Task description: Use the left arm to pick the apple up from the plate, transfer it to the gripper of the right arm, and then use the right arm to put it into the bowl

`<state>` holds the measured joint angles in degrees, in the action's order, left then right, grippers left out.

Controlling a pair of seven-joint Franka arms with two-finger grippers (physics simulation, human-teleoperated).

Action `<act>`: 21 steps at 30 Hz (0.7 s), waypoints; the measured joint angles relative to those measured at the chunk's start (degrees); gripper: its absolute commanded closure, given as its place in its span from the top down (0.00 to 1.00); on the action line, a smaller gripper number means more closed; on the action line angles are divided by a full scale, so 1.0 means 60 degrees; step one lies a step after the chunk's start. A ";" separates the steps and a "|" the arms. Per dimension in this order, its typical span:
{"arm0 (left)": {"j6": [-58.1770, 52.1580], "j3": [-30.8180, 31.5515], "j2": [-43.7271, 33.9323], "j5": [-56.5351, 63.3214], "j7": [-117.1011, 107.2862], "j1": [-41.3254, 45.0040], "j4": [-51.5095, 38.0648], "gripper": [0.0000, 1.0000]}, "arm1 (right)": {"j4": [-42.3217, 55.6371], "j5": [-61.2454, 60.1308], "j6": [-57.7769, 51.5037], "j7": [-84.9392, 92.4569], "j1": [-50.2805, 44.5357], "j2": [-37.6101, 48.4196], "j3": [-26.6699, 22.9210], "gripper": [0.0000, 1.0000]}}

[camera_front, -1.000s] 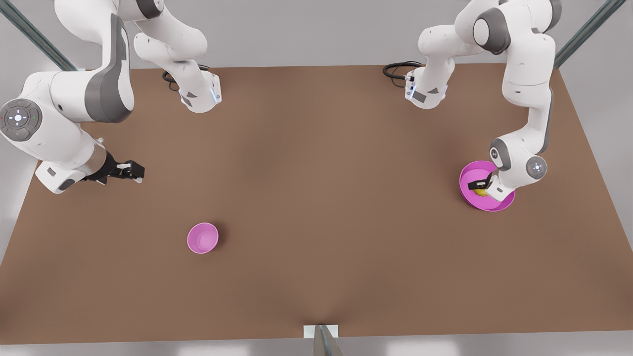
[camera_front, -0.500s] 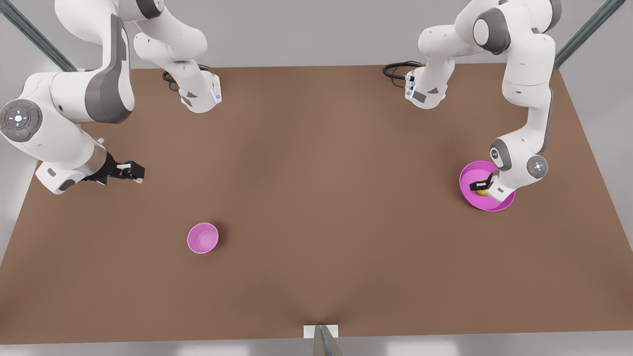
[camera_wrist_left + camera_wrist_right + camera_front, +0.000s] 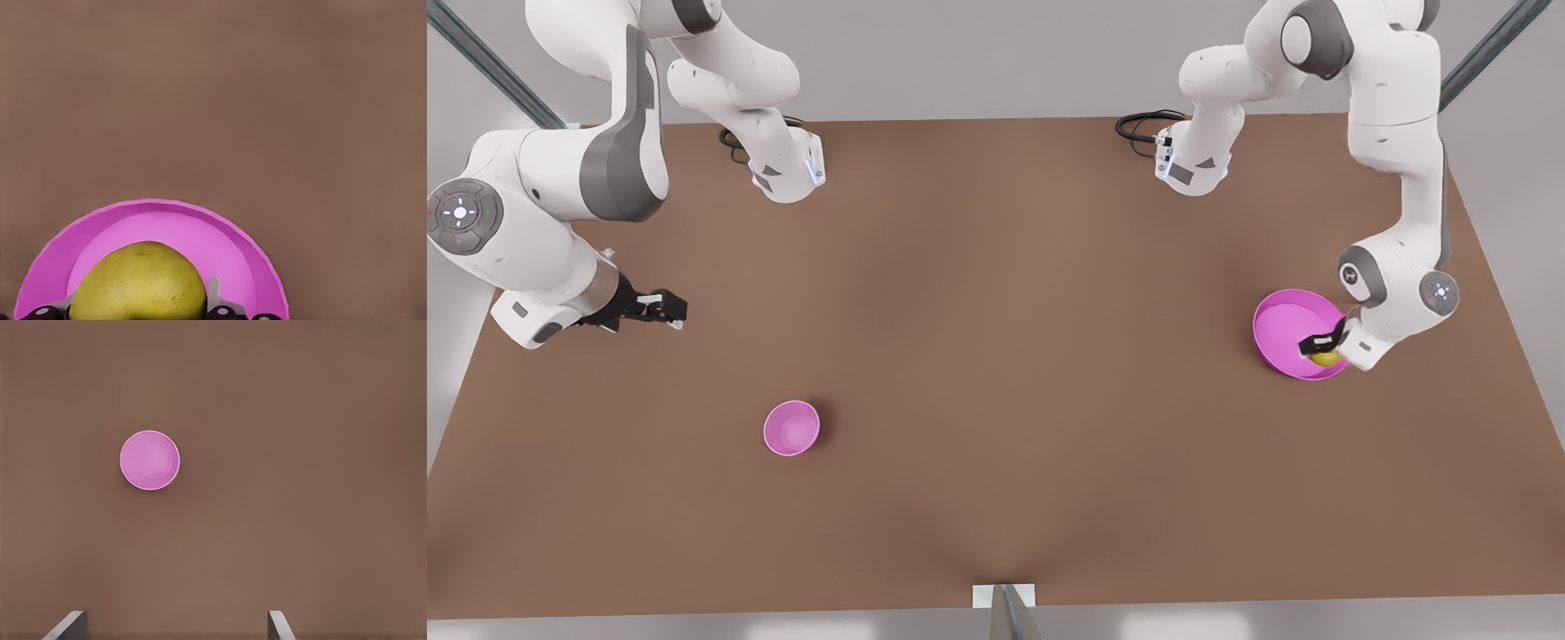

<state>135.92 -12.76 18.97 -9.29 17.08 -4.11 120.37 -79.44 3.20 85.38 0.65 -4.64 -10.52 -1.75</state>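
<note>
on the front view's left, the right claw (image 3: 665,308) hangs over the brown table (image 3: 996,356) with its fingers (image 3: 67,625) spread wide and holding nothing, that arm waiting. nearer the front edge sits the small pink bowl (image 3: 791,428), well apart from everything else. on the front view's right, the left claw (image 3: 1320,347) pinches the yellow-green apple (image 3: 1327,357) above the rim of the magenta plate (image 3: 1285,324).
</note>
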 measured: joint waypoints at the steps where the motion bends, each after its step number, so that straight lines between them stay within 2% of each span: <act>1: -0.0447 0.0240 -0.0054 -0.0335 0.0138 0.0031 -0.0595 0.75 | 0.0003 0.0000 0.0002 0.0000 -0.0003 0.0000 0.0000 1.00; 5: -0.1899 0.1739 0.0151 -0.2148 0.0696 0.0387 -0.2195 0.75 | 0.0007 0.0000 0.0009 0.0002 0.0009 -0.0007 0.0000 1.00; 8: -0.2346 0.2121 0.0795 -0.3690 0.1242 0.1413 -0.3043 0.75 | 0.0014 -0.0003 0.0027 0.0004 0.0014 -0.0014 0.0000 1.00; 11: -0.2564 0.2467 0.1630 -0.6334 0.2409 0.2224 -0.3629 0.75 | 0.0048 -0.0253 0.0060 0.0006 0.0015 -0.0053 -0.0006 1.00; 14: -0.2663 0.3377 0.2634 -0.8513 0.3688 0.2598 -0.4803 0.76 | 0.0126 -0.0738 0.0130 0.0007 0.0056 -0.0164 -0.0024 1.00; 18: -0.2525 0.4557 0.4103 -1.1025 0.5611 0.3011 -0.6376 0.76 | 0.0490 -0.2638 0.0538 -0.0010 0.0120 -0.0934 -0.0081 1.00; 21: -0.2079 0.5453 0.5307 -1.2025 0.7045 0.3279 -0.7890 0.75 | 0.0632 -0.4779 0.1105 -0.0027 0.0212 -0.2054 -0.0126 1.00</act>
<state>123.45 19.96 50.81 -81.44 59.35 15.56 73.03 -75.65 -25.48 92.01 0.49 -3.37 -22.85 -2.50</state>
